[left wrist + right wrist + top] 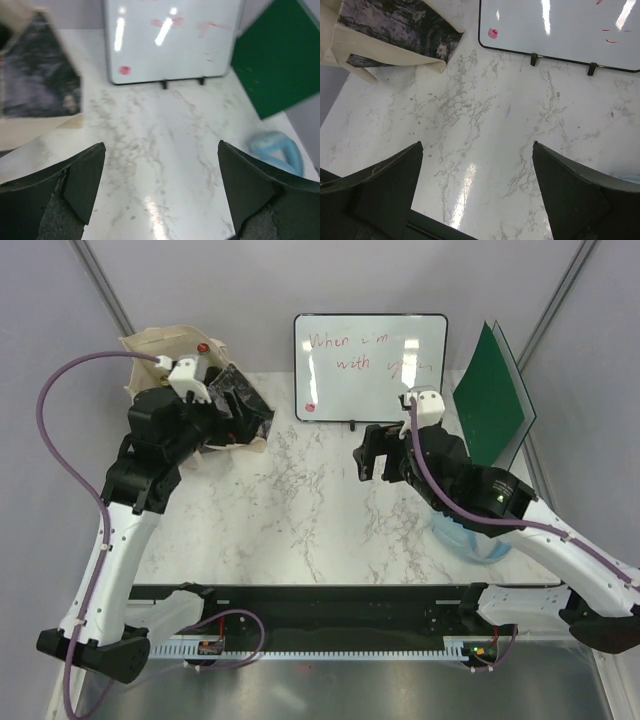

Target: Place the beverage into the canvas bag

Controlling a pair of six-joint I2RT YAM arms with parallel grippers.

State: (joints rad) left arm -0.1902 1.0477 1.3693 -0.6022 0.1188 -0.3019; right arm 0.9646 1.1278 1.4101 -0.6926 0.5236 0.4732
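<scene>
Between the fingers of my left hand (161,150): nothing. They're spread wide, with bare marble worktop (165,115) below. Same for my right hand (477,147): fingers wide apart, empty, hovering mid-worktop.

Just off the left hand, at the back-left corner, is the canvas bag (150,345), slumped with its black print (395,25) showing.

As for the beverage, there's no bottle on the worktop in any view. A small red spot (203,347) at the bag mouth could be its cap; can't confirm.

Handling guess:
- **Bag:** soft cloth, holding its mouth open by itself, but it will fold or drag if pushed. Pinch it at the rim.
- **Bottle (if that's it):** likely rigid, smooth and slip-prone. Grip around the body below the cap, not the cap itself.

Further back are the whiteboard (370,365), close beside the bag, and a green board (490,400), well apart from it.
</scene>
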